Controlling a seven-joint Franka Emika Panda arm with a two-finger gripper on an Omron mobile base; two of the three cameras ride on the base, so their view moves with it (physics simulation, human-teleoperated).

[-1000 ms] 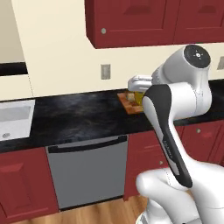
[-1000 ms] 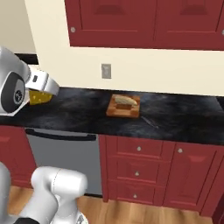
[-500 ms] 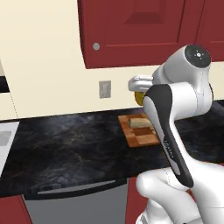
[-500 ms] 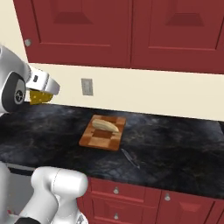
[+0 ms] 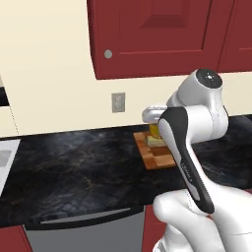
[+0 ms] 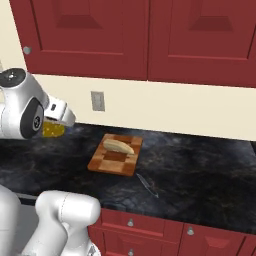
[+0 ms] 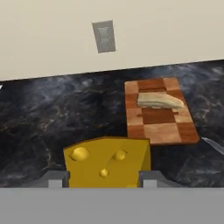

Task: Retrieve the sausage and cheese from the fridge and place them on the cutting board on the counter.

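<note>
My gripper [image 7: 103, 181] is shut on the cheese [image 7: 107, 162], a bright yellow wedge with holes, held in the air above the black counter [image 7: 52, 118]. The same cheese [image 6: 52, 130] hangs under my hand [image 6: 57, 114] in the right base view, left of the cutting board [image 6: 116, 159]. The cutting board [image 7: 168, 127] is reddish-brown, lies near the wall and carries a pale tan loaf [image 7: 159, 101]. In the left base view the cutting board [image 5: 156, 158] is partly hidden behind my arm, and the cheese [image 5: 155, 131] peeks out beside it. The sausage and the fridge are out of view.
A wall outlet [image 7: 104, 36] sits above the counter, under dark red upper cabinets [image 6: 145, 40]. A knife [image 6: 147, 184] lies on the counter to the right of the board. Drawers [image 6: 165, 230] run below the counter, and a grey dishwasher front [image 5: 83, 231] is at lower left.
The base has driven toward the counter and sideways, so the board and the wall look larger and have shifted in both base views. The cheese stays in my grip.
</note>
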